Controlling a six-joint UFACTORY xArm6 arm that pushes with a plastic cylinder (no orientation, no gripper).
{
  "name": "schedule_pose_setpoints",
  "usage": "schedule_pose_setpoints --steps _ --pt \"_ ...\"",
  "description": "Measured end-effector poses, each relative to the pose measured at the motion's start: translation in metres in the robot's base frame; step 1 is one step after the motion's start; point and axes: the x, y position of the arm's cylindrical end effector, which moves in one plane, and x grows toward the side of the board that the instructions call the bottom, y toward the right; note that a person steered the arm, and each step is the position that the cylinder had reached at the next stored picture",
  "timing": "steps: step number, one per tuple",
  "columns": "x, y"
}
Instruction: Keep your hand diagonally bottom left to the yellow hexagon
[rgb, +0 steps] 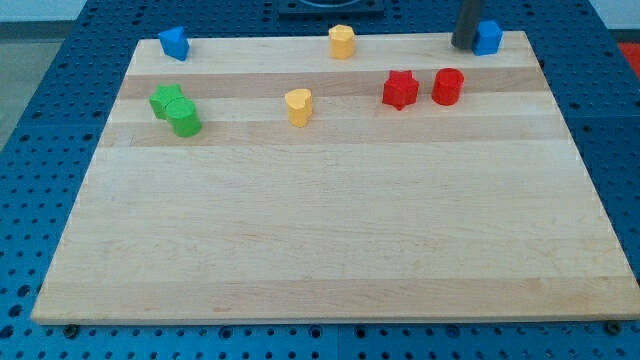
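While my tip (464, 45) rests at the board's (330, 250) one o'clock edge, touching the blue block (488, 37) at its nine o'clock side, the yellow hexagon (342, 41) sits well apart toward nine o'clock of the tip, at the board's twelve o'clock edge. Being a bare rod, it pinches nothing.

A pale wooden board (330, 240) lies on a blue perforated table (60, 140) under even light
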Motion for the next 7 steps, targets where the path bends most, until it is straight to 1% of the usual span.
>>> schedule_pose_setpoints --steps 2,3,5,7 --pt "0.000 -0.048" --pt "0.015 -0.058" --pt "0.019 -0.058" --pt "0.019 -0.132"
